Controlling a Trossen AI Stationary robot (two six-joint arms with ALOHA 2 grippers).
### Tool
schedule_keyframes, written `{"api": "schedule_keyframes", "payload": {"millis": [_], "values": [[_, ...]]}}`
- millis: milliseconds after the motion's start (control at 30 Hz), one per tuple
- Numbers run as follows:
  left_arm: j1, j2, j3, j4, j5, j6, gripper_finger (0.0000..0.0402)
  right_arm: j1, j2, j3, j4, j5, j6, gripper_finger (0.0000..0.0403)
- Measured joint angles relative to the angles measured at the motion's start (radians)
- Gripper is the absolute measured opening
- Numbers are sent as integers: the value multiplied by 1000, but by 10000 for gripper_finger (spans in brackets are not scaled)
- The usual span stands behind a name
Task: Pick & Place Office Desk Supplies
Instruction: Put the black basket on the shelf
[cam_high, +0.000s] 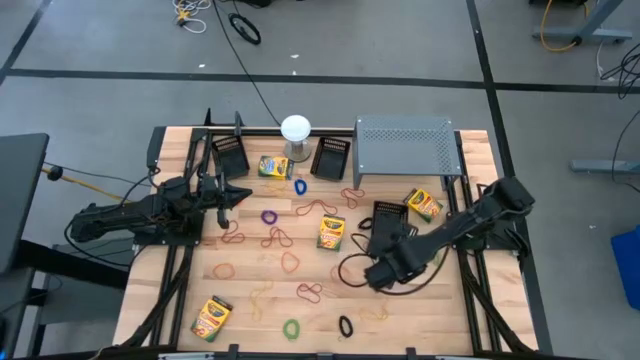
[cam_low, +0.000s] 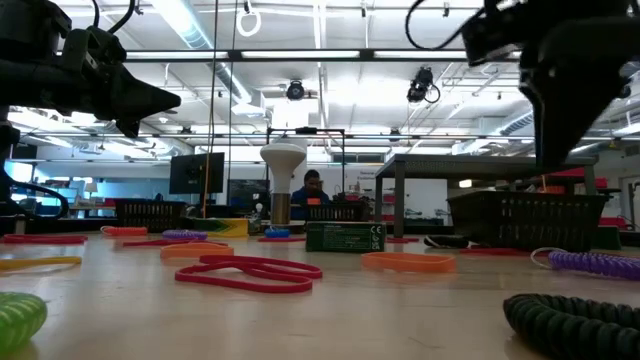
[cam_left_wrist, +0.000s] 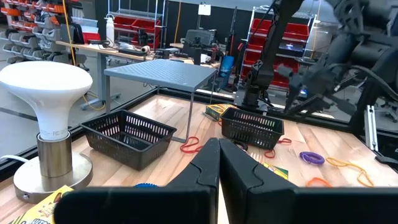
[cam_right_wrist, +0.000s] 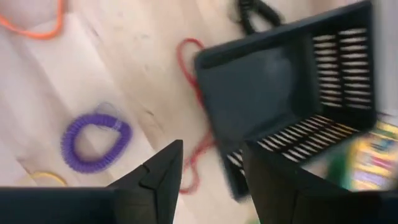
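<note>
Three black mesh bins stand on the wooden table: two at the back (cam_high: 232, 155) (cam_high: 330, 157) and one right of centre (cam_high: 388, 215). Yellow-and-green crayon boxes (cam_high: 331, 232) (cam_high: 275, 166) (cam_high: 424, 204) (cam_high: 211, 318) and coloured rubber-band loops (cam_high: 275, 237) lie scattered flat. My right gripper (cam_right_wrist: 211, 163) hangs open above the table beside the right bin (cam_right_wrist: 292, 93), pointing steeply down, with a red band (cam_right_wrist: 186, 62) and the bin's corner below the gap and nothing between its fingers. My left gripper (cam_left_wrist: 217, 165) waits shut at the table's left, held level (cam_high: 235, 195).
A white globe lamp on a short stand (cam_high: 296, 130) and a grey perforated riser (cam_high: 405, 145) stand at the back. A purple coil band (cam_right_wrist: 93, 143) and an orange band (cam_right_wrist: 31, 25) lie near my right gripper. Green (cam_high: 291, 327) and black (cam_high: 345, 325) coils lie near the front edge.
</note>
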Motion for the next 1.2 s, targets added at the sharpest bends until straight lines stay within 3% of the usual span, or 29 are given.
{"api": "schedule_keyframes", "payload": {"millis": [167,433,533,667,767,967,1200], "values": [[0,0,0,0,0,0,8,-9,-21,-132,104,-6,-36,176],[0,0,0,0,0,0,8,-63,-21,-174,178,-5,-162,166],[0,0,0,0,0,0,8,-84,-21,-186,207,-21,-204,136],[0,0,0,0,0,0,8,-107,-21,-179,196,-25,-238,64],[0,0,0,0,0,0,8,-109,-21,-112,136,-23,-298,14],[0,0,0,0,0,0,8,-104,-21,130,-67,37,-435,11],[0,0,0,0,0,0,8,-160,-22,409,-314,189,-644,10]]}}
